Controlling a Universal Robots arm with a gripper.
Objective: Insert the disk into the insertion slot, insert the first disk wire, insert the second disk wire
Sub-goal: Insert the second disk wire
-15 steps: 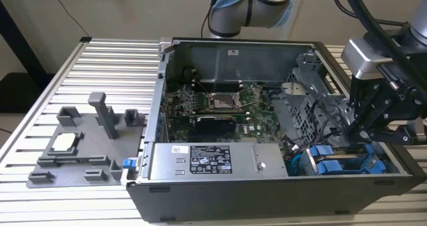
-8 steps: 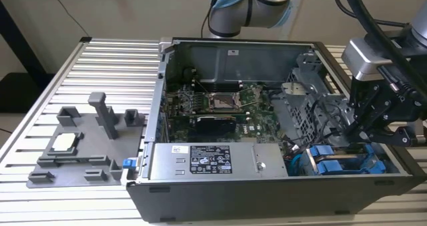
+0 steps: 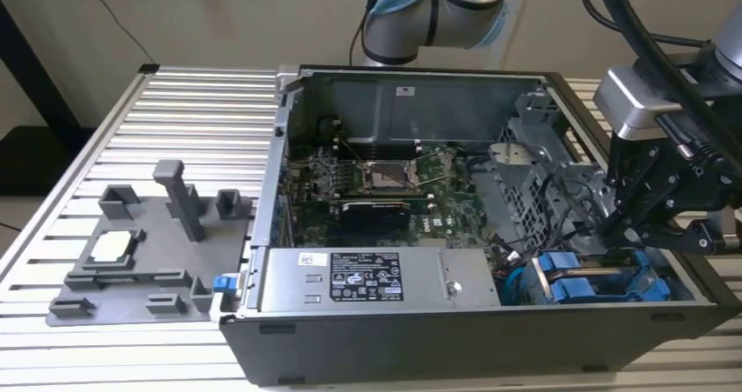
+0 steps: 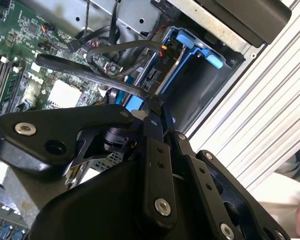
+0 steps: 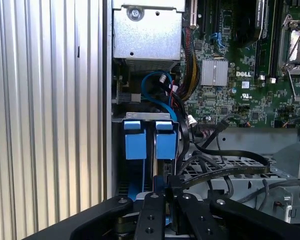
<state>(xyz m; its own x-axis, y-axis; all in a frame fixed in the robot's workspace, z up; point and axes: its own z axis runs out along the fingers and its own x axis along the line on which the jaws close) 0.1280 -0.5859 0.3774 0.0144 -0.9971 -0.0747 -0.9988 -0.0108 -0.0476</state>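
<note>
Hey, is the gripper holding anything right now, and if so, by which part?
The gripper is closed over the drive bay with its tips at a black cable beside the blue carrier. Whether it actually pinches the cable cannot be told.

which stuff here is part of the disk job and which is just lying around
Part of the job:
- disk in its blue carrier, seated in the bay
- black cables by the bay
- gripper, over the bay
- computer case

Lying about:
- grey fixture tray on the table
- slatted table
</note>
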